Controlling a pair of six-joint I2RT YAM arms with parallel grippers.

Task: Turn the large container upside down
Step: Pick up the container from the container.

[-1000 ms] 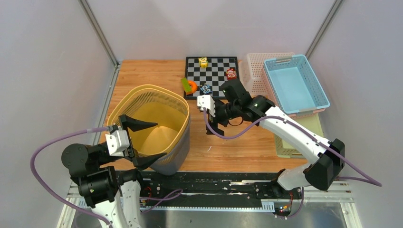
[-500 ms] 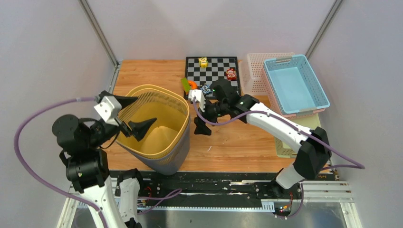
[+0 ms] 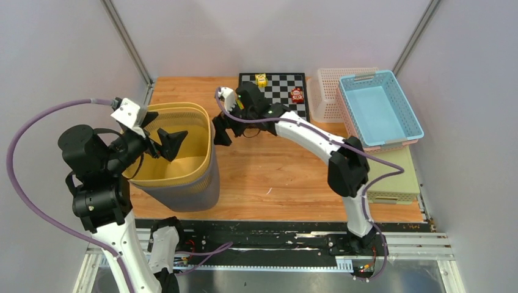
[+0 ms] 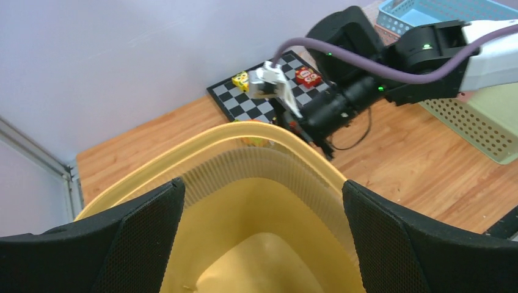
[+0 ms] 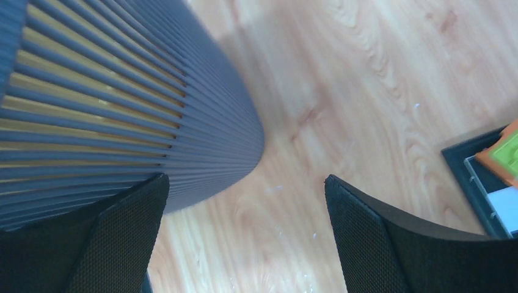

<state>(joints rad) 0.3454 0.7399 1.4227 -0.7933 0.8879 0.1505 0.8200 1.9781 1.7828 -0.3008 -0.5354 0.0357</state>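
Upright tall yellow-and-grey ribbed plastic bin (image 3: 183, 194): left gripper (image 3: 160, 137) gapes over its mouth, right gripper (image 3: 221, 128) spread wide beside its wall

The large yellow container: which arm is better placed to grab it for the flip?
Probably left. The left gripper hangs open over the mouth of the container, by its rim, ready to pinch it. The right gripper, also open, only faces the broad outer wall.
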